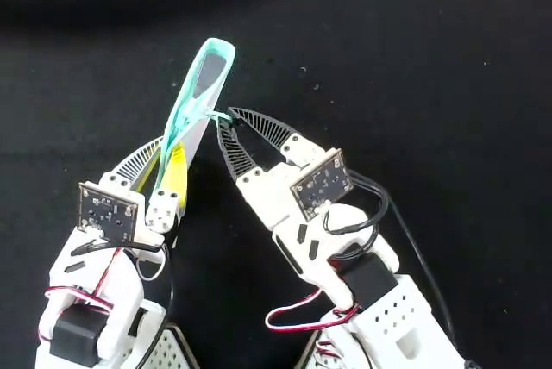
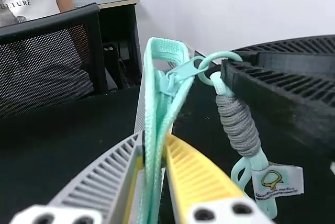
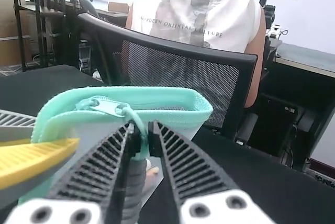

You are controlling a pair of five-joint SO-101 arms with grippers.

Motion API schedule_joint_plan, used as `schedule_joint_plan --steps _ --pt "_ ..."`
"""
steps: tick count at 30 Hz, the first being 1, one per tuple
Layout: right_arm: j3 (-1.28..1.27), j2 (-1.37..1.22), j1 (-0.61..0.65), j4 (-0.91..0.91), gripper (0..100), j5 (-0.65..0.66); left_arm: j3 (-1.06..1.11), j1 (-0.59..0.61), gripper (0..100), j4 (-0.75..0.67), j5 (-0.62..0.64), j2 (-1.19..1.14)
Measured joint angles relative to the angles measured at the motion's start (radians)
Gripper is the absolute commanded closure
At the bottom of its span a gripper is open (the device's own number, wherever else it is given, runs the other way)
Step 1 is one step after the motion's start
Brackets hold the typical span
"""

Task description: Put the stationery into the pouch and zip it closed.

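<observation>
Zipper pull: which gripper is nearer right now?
Right. The right gripper is shut on the zipper pull itself; the left gripper is shut on the pouch edge, short of the pull.

**Free room:** bare black cloth-covered desk beyond the arms and to either side of them.

**Obstacle, centre:** mint-green fabric pouch held on edge, clamped by the left gripper. The right gripper pinches its grey-wrapped mint zip pull cord.

**Between the arms:** a narrow gap.
</observation>
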State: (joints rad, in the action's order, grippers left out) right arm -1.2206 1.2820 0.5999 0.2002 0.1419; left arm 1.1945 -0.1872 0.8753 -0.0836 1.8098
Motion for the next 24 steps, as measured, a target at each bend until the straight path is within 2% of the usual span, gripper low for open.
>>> schedule_joint_plan --steps 5,14,24 --pt "0.0 0.0 0.0 0.0 98.5 0.0 0.0 -0.002 97 0.02 0.0 0.0" --pt "-0.008 -0.026 0.0 -0.112 98.5 0.002 0.0 -0.002 97 0.029 -0.002 0.005" --pt "0.281 -0.46 -0.101 -0.147 98.5 0.005 0.0 -0.002 97 0.028 -0.002 0.002"
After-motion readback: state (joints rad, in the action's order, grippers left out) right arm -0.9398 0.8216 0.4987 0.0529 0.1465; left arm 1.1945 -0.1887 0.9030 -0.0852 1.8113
